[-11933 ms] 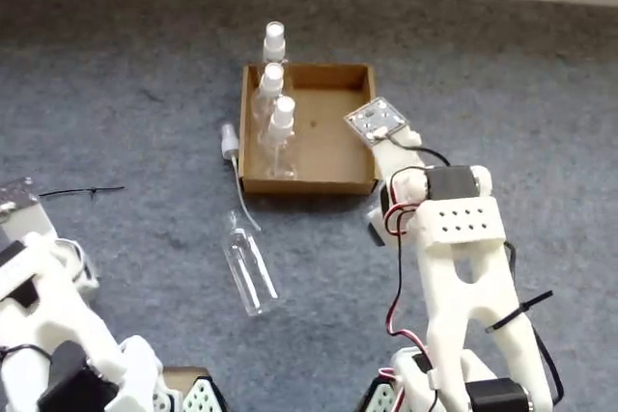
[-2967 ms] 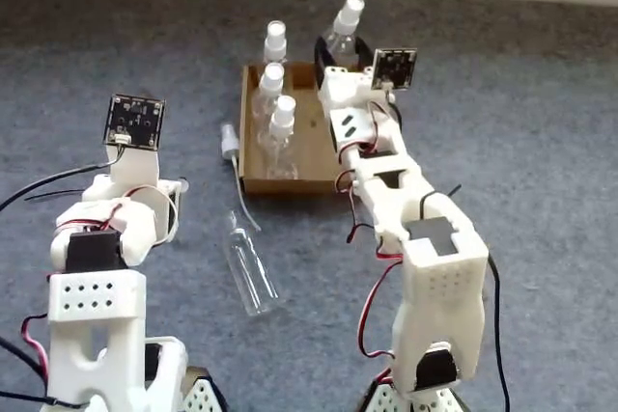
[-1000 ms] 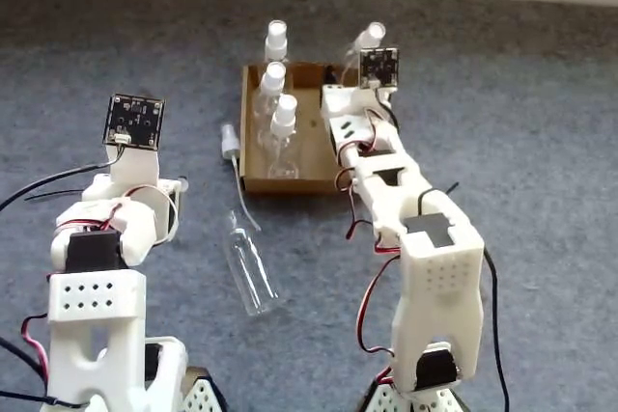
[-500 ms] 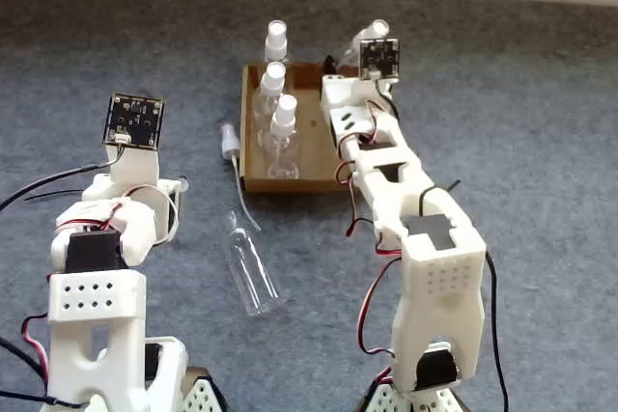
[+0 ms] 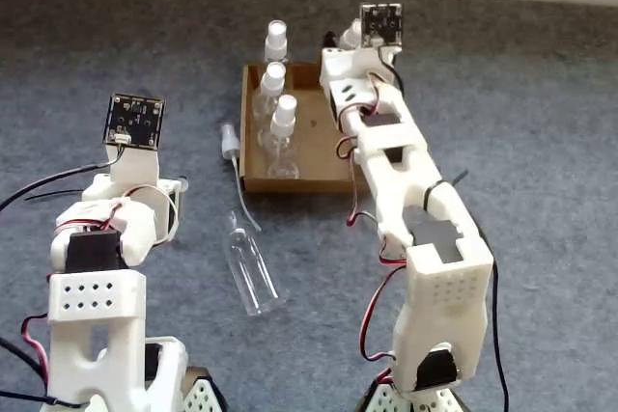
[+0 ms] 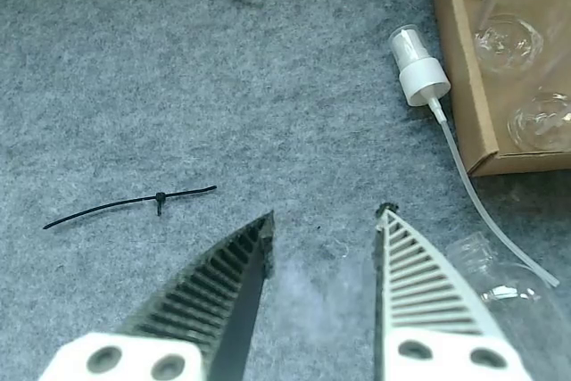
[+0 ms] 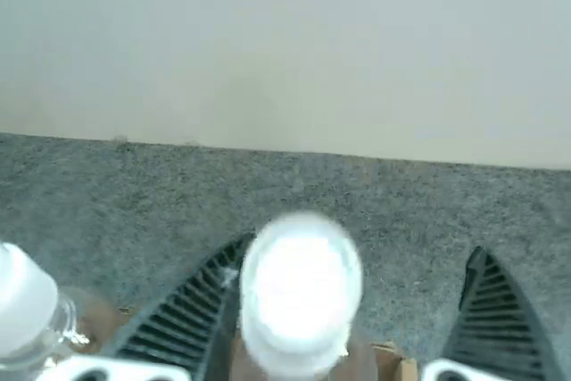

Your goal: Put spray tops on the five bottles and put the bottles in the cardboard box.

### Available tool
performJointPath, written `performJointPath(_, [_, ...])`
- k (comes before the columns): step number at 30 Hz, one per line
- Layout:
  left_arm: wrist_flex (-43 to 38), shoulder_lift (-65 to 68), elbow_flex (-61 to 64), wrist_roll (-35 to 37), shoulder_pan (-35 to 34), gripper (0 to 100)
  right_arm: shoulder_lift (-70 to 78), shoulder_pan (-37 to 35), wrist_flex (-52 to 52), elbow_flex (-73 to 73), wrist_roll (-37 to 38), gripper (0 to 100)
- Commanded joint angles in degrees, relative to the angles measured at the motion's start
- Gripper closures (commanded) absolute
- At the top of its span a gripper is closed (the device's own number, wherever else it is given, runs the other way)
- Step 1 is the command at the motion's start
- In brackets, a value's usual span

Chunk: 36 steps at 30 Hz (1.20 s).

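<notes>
Table cover [image 5: 541, 123]: grey felt-like cloth, rough, matt. Cardboard box [image 5: 299, 183]: brown, matt, raw-cut edges. Bottles [image 5: 253, 272]: clear plastic, glossy. Spray tops [image 5: 282, 115]: white plastic, smooth. Loose spray top [image 6: 417, 69]: thin translucent tube. Cable tie [image 6: 134, 204]: black plastic. Arms [image 5: 439, 306]: white plastic, matt. Left gripper [image 6: 326, 220] fingers [image 6: 223, 283]: ribbed plastic.

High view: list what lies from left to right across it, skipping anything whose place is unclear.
Left arm → loose spray top → capped bottles → right arm.
</notes>
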Motion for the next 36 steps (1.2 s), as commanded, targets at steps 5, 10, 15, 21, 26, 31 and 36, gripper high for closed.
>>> performJointPath(5, [-1.1,-1.2,-0.7,-0.6,-0.5,83,-4.0,0.7,10.9,-14.2,0.5,69.3])
performJointPath(10, [-1.1,-1.2,-0.7,-0.6,-0.5,83,-4.2,0.7,14.7,-19.2,0.5,69.3])
performJointPath(15, [-1.1,-1.2,-0.7,-0.6,-0.5,83,-4.3,0.7,20.1,-24.7,0.5,69.3])
performJointPath(21, [-1.1,-1.2,-0.7,-0.5,-0.5,83,-4.3,0.7,28.1,-33.6,0.5,69.3])
performJointPath(26, [-1.1,-1.2,-0.6,-0.5,-0.5,83,-4.3,0.6,41.4,-44.1,0.5,69.4])
performJointPath(31, [-1.1,-1.2,-0.4,-0.5,-0.6,83,-4.3,-2.6,64.3,-56.5,0.6,69.5])
performJointPath(36, [-1.1,-1.2,-0.7,-0.4,-3.4,83,-4.1,-6.9,87.7,-67.9,0.8,69.5])
